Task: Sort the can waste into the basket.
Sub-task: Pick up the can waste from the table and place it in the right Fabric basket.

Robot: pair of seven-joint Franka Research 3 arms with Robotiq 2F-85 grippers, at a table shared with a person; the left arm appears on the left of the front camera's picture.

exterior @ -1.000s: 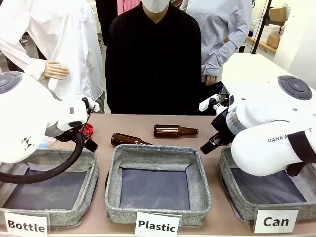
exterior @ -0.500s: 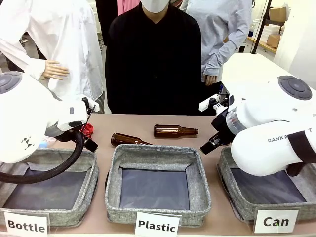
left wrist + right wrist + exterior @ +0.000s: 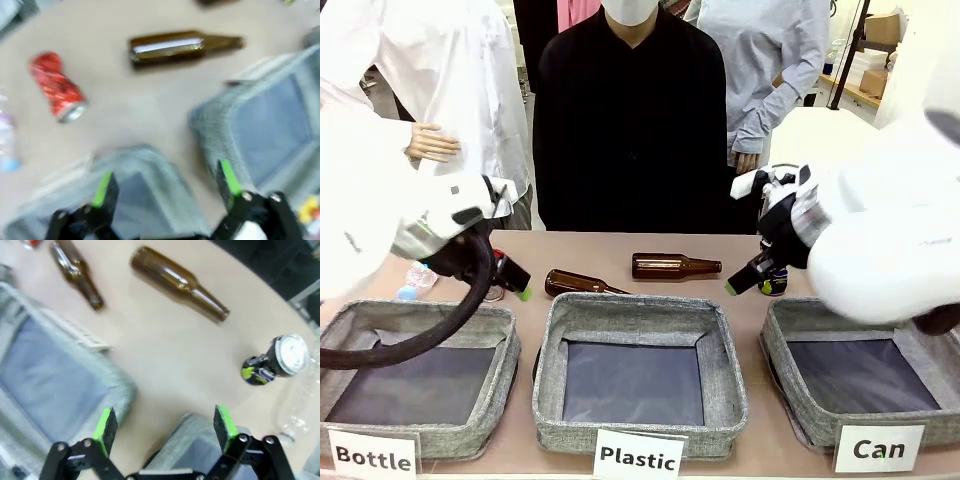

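Note:
A dented red can (image 3: 56, 86) lies on its side on the table beyond my open left gripper (image 3: 166, 184), which hovers over the corner between two bins with nothing between its green pads. The dark can with blue-yellow print and silver top (image 3: 275, 360) stands upright ahead and to the right of my open, empty right gripper (image 3: 165, 425). In the front view the left gripper (image 3: 517, 283) hangs by the red can (image 3: 500, 260), and the right gripper (image 3: 745, 278) hangs beside the dark can (image 3: 775, 286). The grey "Can" basket (image 3: 782, 345) sits at front right, empty.
Two brown glass bottles (image 3: 675, 265) (image 3: 578, 282) lie mid-table. Grey bins signed "Plastic" (image 3: 638, 312) and "Bottle" (image 3: 380, 312) stand empty in front. A clear plastic bottle (image 3: 417, 277) lies far left, another (image 3: 300, 410) near the dark can. People stand at the far side.
Both arms have lifted and swung. The left gripper has shifted slightly right beside the red can; the right arm rose, uncovering the dark can behind it. Both grippers stay open.

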